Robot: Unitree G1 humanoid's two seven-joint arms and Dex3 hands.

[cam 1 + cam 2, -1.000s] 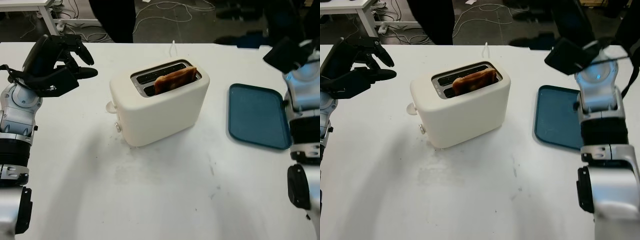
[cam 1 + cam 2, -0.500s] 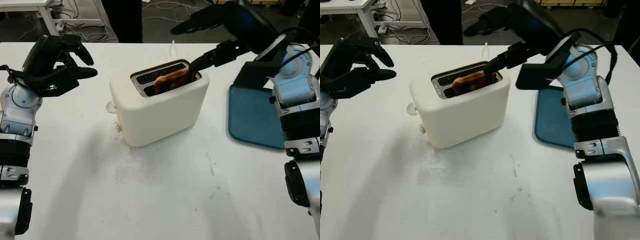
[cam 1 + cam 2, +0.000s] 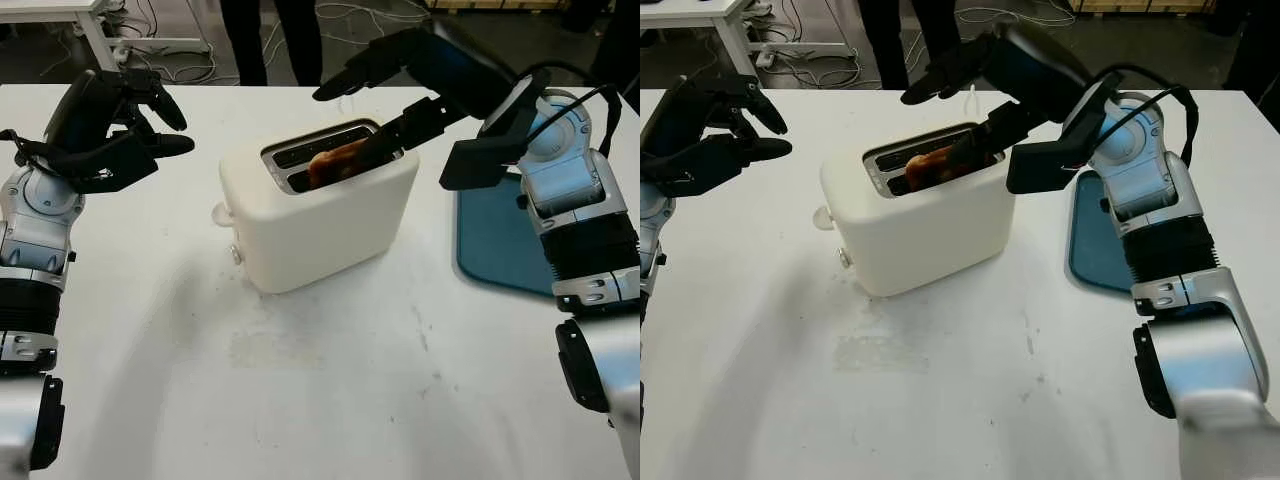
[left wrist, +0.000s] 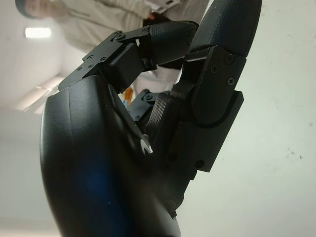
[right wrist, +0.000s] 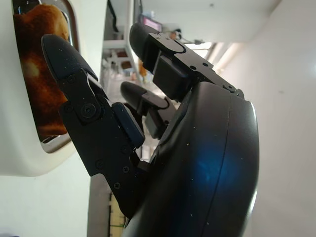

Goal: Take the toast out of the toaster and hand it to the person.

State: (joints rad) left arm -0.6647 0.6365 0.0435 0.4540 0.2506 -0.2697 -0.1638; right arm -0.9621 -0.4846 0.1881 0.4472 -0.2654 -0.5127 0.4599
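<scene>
Toast (image 3: 338, 160) sits in the toaster (image 3: 318, 205) slot. Your right robot hand (image 3: 385, 105), open, has advanced over it since a second ago; grasp next. Left robot hand (image 3: 115, 125) hovers closed.

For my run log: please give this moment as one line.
right robot hand: open, reaching at toast | toast: in toaster | left robot hand: closed, raised

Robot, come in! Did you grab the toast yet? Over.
Right hand open over toaster, one finger at toast. Toast in slot, not gripped. Left hand closed, off left.
</scene>
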